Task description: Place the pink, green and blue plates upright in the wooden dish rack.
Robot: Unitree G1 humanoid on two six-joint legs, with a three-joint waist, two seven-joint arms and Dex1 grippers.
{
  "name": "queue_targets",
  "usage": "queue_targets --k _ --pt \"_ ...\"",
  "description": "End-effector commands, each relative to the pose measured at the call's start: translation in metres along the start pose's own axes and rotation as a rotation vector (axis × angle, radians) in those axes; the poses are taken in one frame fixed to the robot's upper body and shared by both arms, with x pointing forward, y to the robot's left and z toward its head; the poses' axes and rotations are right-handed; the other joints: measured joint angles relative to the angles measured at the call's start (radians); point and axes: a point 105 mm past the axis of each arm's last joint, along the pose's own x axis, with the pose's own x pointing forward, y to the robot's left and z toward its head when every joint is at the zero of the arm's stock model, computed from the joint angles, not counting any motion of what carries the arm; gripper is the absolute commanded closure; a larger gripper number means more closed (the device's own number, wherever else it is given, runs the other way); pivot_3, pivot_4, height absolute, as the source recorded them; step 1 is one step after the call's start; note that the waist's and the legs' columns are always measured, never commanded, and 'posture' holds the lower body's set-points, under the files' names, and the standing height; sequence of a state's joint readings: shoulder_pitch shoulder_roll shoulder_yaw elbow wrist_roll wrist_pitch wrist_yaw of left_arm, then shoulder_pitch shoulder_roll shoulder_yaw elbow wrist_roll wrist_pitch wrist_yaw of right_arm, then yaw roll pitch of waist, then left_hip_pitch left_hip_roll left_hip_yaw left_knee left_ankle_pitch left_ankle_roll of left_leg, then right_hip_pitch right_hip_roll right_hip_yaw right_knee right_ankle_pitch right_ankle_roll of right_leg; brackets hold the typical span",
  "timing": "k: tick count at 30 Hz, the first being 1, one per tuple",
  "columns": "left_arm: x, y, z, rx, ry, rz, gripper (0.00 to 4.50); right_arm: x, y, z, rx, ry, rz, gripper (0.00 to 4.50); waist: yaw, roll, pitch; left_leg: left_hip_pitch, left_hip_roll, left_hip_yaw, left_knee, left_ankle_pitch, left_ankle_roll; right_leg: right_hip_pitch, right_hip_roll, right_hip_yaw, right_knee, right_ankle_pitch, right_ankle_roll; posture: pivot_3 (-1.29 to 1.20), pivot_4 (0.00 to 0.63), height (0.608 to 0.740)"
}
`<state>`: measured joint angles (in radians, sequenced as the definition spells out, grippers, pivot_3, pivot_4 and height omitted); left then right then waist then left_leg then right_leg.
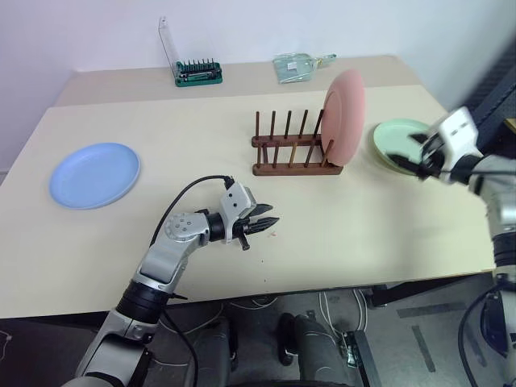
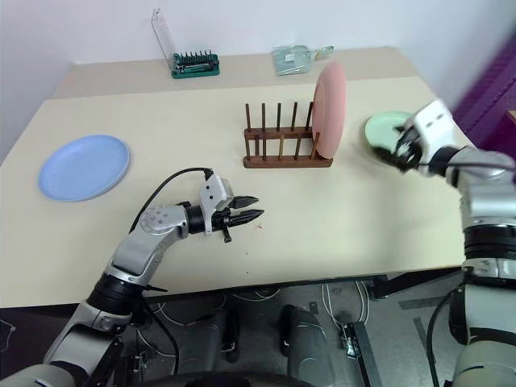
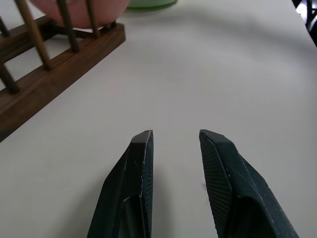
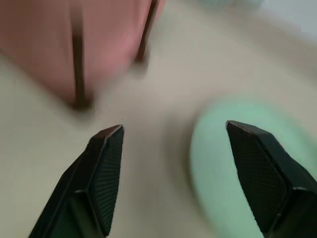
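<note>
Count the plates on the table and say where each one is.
3. The pink plate stands upright at the right end of the wooden dish rack. The green plate lies flat right of the rack. The blue plate lies flat far left.

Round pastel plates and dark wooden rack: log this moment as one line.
pink plate: upright in dark wooden peg rack | green plate: flat | blue plate: flat | right gripper: open over green plate
</note>
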<state>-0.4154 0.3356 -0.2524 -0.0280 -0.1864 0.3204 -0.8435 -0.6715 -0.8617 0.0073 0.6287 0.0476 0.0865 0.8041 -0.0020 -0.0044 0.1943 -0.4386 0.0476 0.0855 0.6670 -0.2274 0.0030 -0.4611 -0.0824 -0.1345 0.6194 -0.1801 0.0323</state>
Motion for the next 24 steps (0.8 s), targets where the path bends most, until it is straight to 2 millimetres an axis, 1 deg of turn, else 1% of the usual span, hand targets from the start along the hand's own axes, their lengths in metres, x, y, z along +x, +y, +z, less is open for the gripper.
queue_targets --k 1,3,7,10,11,12,15,18,22,23,24 --pt "0.003 0.001 0.015 0.053 -0.04 -0.008 3.03 0.001 -0.015 0.0 -0.116 0.038 -0.063 1.16 0.0 0.0 0.0 0.0 0.0 0.0 0.0 0.0 0.0 0.0 0.0 0.0 0.0 0.0 0.0 0.0 0.15 0.73" --pt "0.003 0.002 0.016 0.054 -0.042 -0.004 3.03 0.007 -0.016 -0.01 -0.166 0.098 -0.079 1.16 0.0 0.0 0.0 0.0 0.0 0.001 0.0 0.0 0.0 0.0 0.0 0.0 0.0 0.0 0.0 0.0 0.15 0.73" --pt "0.002 0.002 0.015 0.055 -0.04 -0.003 3.03 0.016 -0.02 -0.02 -0.215 0.155 -0.119 1.16 -0.006 0.0 0.0 0.0 0.0 0.001 0.0 0.0 0.0 0.0 0.001 0.001 0.0 0.0 0.0 0.0 0.15 0.73" --pt "0.002 -0.001 0.013 0.053 -0.039 -0.006 3.03 0.019 -0.022 -0.03 -0.257 0.209 -0.15 2.01 -0.006 0.0 0.0 0.0 0.0 0.001 0.0 0.0 0.0 0.0 0.001 0.001 0.0 0.0 0.0 0.0 0.15 0.73" --pt "0.002 -0.002 0.013 0.053 -0.04 -0.006 3.03 0.02 -0.021 -0.032 -0.261 0.219 -0.152 2.45 -0.006 0.0 0.0 0.0 0.0 0.001 0.0 0.0 0.0 0.001 0.0 0.001 0.0 0.0 0.0 0.0 0.15 0.73" --pt "0.002 -0.002 0.014 0.053 -0.041 -0.006 3.03 0.021 -0.021 -0.033 -0.263 0.222 -0.152 3.01 -0.006 0.0 0.0 0.0 0.0 0.001 0.0 0.0 0.0 0.001 0.0 0.001 0.0 0.0 0.0 0.0 0.15 0.73" --pt "0.003 -0.003 0.014 0.05 -0.045 -0.004 3.03 0.022 -0.021 -0.033 -0.261 0.218 -0.161 4.47 -0.006 0.0 0.0 0.0 0.0 0.001 0.0 0.0 0.0 0.001 0.0 0.001 0.0 0.0 0.0 0.0 0.15 0.73" --pt "0.002 -0.004 0.013 0.049 -0.043 -0.005 3.03 0.021 -0.027 -0.03 -0.276 0.199 -0.211 4.47 -0.007 0.0 0.0 0.0 0.0 0.001 0.0 0.0 0.0 0.001 0.0 0.001 0.0 0.0 0.0 0.0 0.15 0.73" --pt "0.001 -0.004 0.012 0.051 -0.039 -0.005 3.03 0.014 -0.04 -0.014 -0.332 0.147 -0.289 4.47 -0.008 0.0 0.0 0.0 0.0 0.001 0.0 0.0 -0.001 0.001 0.0 0.001 0.0 0.0 0.0 0.0 0.15 0.73" --pt "0.0 -0.004 0.012 0.052 -0.038 -0.004 3.03 0.012 -0.045 -0.005 -0.338 0.107 -0.309 4.47 -0.008 0.0 0.0 0.0 0.0 0.001 0.0 0.0 -0.001 0.001 0.0 0.001 0.0 0.0 0.0 0.0 0.15 0.73" --pt "0.0 -0.004 0.012 0.052 -0.037 -0.003 3.03 0.008 -0.052 0.013 -0.306 0.03 -0.338 4.47 -0.007 0.0 0.0 0.0 0.0 0.001 0.0 0.001 -0.001 0.001 0.0 0.001 0.0 0.0 0.0 0.0 0.15 0.73"
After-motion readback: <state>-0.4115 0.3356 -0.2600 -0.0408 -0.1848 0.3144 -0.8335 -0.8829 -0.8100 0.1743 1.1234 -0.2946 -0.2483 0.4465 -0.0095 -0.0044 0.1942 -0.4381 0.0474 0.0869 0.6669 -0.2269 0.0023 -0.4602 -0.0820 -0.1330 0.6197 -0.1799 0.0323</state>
